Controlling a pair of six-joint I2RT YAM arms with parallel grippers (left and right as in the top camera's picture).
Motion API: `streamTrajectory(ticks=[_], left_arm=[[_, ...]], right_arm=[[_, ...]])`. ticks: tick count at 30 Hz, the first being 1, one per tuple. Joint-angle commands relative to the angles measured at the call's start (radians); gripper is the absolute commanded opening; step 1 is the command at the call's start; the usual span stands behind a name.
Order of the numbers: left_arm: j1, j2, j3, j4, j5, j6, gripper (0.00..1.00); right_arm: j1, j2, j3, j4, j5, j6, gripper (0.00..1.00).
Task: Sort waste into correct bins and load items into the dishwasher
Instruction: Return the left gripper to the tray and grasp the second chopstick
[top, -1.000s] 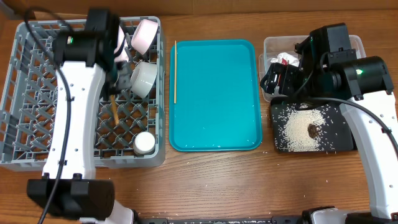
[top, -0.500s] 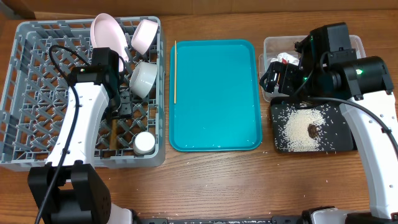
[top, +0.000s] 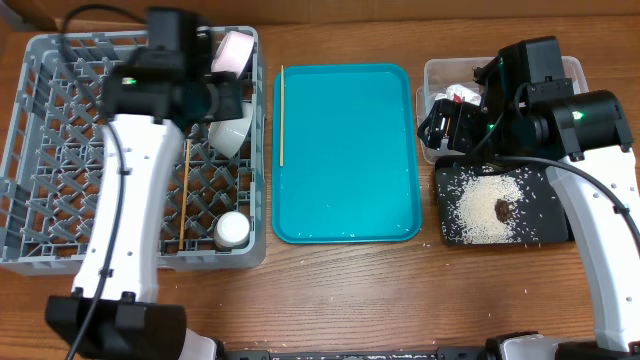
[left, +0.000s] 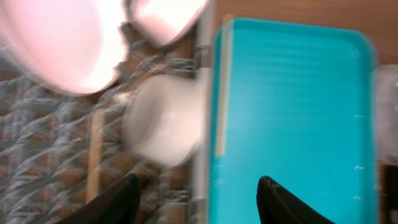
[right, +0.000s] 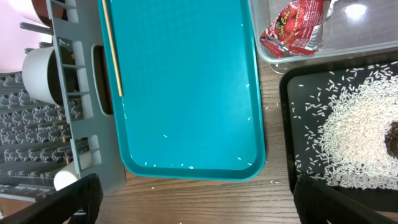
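Note:
My left gripper (top: 228, 100) (left: 199, 200) hovers open and empty over the right side of the grey dish rack (top: 60, 210), beside the teal tray's edge. One chopstick (top: 186, 190) lies on the rack floor; the other chopstick (top: 282, 115) (right: 112, 50) lies along the teal tray's left side. In the rack are a pink plate (left: 56, 43), a pink bowl (top: 233, 50), a pale bowl (top: 232, 125) and a white cup (top: 233, 230). My right gripper (right: 205, 202) stands wide open and empty above the table's right side. The red-and-white wrapper (right: 295, 28) lies in the clear tub (top: 575, 70). Rice (right: 354, 137) and a brown lump (top: 503, 209) lie on the black tray (top: 550, 235).
The teal serving tray (top: 345, 150) lies in the middle with stray rice grains near its front edge. A few more grains dot the wooden table (right: 199, 199) in front of it. The left wrist view is motion-blurred.
My left gripper has opened and let the chopstick drop onto the rack floor. The arm then swung toward the rack's far right corner. The right arm has not moved.

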Motion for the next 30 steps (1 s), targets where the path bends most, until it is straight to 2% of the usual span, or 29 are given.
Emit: streamTrajectory(ticks=[1, 5, 8, 12, 19, 30], left_arm=[[-0.117, 0.073, 0.022, 0.126, -0.035, -0.065, 0.61], [-0.196, 0.220, 0.183, 0.117, -0.093, -0.080, 0.58], [-0.230, 0.386, 0.374, 0.025, -0.100, -0.093, 0.64], [-0.257, 0.568, 0.542, -0.110, -0.248, -0.195, 0.68], [-0.243, 0.705, 0.559, -0.172, -0.304, -0.321, 0.69], [-0.243, 0.797, 0.558, -0.115, -0.296, -0.234, 0.66]], right_arm=[[0.002, 0.000, 0.001, 0.004, -0.007, 0.003, 1.00], [0.002, 0.000, 0.001, 0.004, -0.007, 0.002, 1.00], [0.002, 0.000, 0.001, 0.002, -0.007, 0.002, 1.00], [0.002, 0.000, 0.001, 0.002, -0.006, -0.006, 1.00], [0.002, 0.000, 0.001, -0.005, -0.007, -0.008, 1.00], [0.002, 0.000, 0.001, -0.013, -0.003, -0.035, 1.00]])
